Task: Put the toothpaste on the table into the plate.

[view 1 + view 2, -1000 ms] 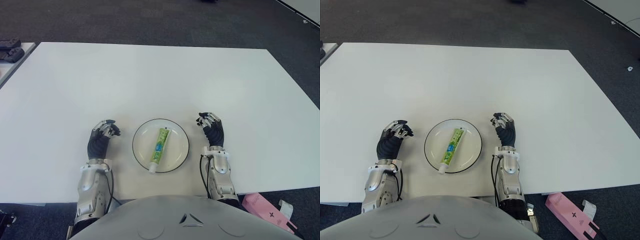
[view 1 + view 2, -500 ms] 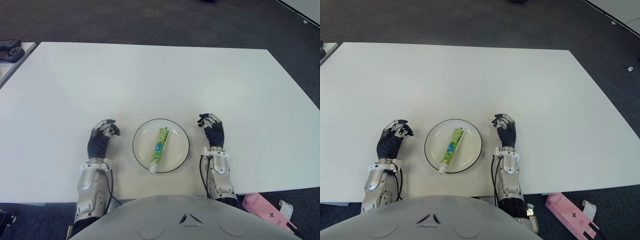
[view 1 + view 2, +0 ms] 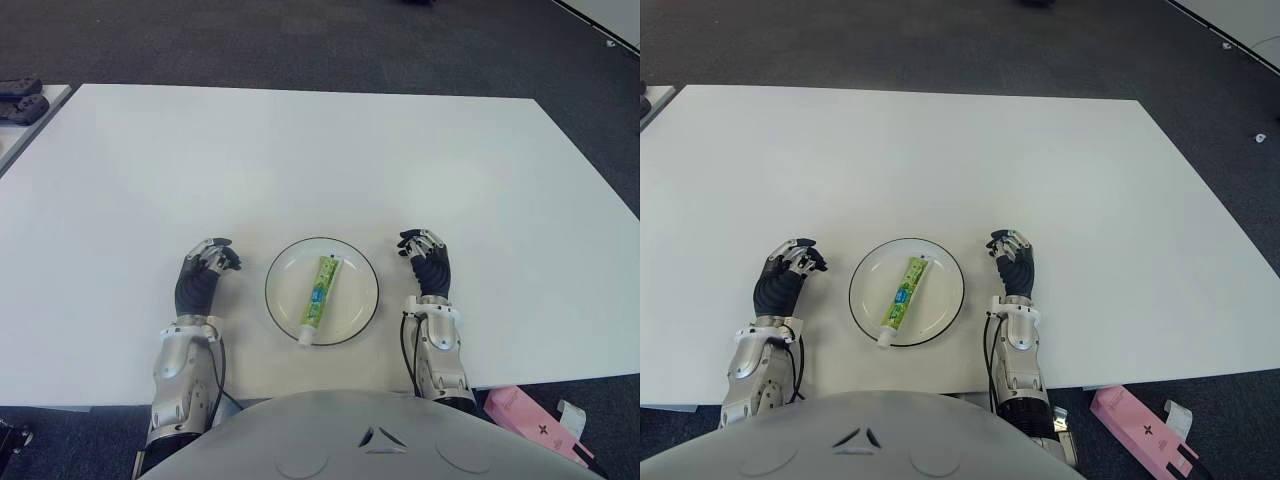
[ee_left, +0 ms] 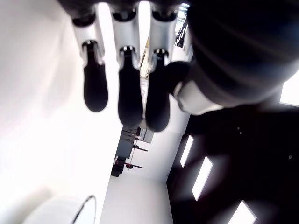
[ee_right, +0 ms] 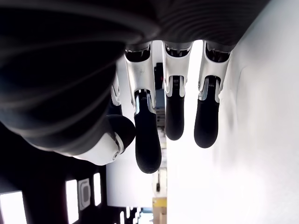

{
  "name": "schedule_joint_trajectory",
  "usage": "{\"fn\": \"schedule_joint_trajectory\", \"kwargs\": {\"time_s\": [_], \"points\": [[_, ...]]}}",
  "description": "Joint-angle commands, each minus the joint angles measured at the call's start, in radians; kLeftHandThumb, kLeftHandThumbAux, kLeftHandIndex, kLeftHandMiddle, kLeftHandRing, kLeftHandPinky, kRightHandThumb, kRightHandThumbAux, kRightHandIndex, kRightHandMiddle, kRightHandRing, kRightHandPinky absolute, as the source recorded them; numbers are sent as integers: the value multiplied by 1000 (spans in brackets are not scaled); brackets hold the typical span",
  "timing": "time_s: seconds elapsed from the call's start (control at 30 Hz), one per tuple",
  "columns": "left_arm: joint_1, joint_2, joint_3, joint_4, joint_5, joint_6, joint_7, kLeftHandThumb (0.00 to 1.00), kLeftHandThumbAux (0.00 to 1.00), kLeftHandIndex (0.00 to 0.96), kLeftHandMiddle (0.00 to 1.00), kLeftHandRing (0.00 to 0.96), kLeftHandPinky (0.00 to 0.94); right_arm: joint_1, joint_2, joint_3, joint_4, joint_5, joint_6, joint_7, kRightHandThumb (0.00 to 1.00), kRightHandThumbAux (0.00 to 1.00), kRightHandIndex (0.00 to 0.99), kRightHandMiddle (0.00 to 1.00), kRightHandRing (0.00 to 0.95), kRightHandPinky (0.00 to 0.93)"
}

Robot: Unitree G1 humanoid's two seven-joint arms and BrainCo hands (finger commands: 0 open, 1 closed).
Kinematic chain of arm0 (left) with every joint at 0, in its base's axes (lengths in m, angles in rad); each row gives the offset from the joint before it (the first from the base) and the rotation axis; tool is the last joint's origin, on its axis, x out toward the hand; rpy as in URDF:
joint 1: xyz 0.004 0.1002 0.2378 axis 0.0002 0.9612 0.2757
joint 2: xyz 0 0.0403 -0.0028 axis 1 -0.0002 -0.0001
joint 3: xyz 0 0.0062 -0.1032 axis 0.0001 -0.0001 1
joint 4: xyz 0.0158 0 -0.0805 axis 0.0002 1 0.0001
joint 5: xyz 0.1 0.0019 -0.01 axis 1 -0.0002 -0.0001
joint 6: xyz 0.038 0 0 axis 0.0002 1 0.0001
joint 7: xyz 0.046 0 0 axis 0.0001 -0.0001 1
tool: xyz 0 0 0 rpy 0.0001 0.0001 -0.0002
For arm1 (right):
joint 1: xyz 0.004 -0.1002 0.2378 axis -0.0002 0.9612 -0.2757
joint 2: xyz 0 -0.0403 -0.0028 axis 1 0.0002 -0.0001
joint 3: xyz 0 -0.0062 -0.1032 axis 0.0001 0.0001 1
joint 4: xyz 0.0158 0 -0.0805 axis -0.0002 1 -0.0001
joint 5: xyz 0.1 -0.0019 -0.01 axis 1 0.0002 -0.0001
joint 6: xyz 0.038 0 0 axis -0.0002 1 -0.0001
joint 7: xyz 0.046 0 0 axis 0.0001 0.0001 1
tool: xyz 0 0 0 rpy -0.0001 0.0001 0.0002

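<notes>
The left hand is sitting released and empty beside the plate on the white counter, the toothpaste is lying inside that plate, and the right hand is waiting released opposite.

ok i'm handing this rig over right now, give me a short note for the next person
Left hand: beside the plate on its left, fingers relaxed, holding nothing.
Right hand: beside the plate on its right, fingers relaxed, holding nothing.
Toothpaste: lying inside the plate, cap end at the rim nearest the robot.
Plate: on the white table, between the two hands, near the front edge.
Done: the toothpaste is in the plate and neither hand touches it.
Left: nothing visible for this task; confirm and stop the run.
</notes>
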Motion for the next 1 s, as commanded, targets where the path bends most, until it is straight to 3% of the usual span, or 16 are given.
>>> {"fn": "schedule_joint_trajectory", "kwargs": {"time_s": [0.03, 0.4, 1.0], "points": [[8, 4, -5, 11, 17, 36, 10, 713, 717, 435, 588, 569, 538, 4, 29, -2, 24, 17, -9, 0, 704, 726, 434, 601, 573, 563], [6, 0, -3, 8, 12, 45, 9, 714, 717, 434, 588, 572, 545, 8, 23, 14, 48, 20, -25, 25, 705, 727, 434, 601, 577, 571], [-20, 5, -9, 36, 66, 7, 16, 716, 716, 436, 591, 574, 544, 45, 20, 55, -76, -13, 157, 11, 706, 728, 434, 615, 607, 622]]}}
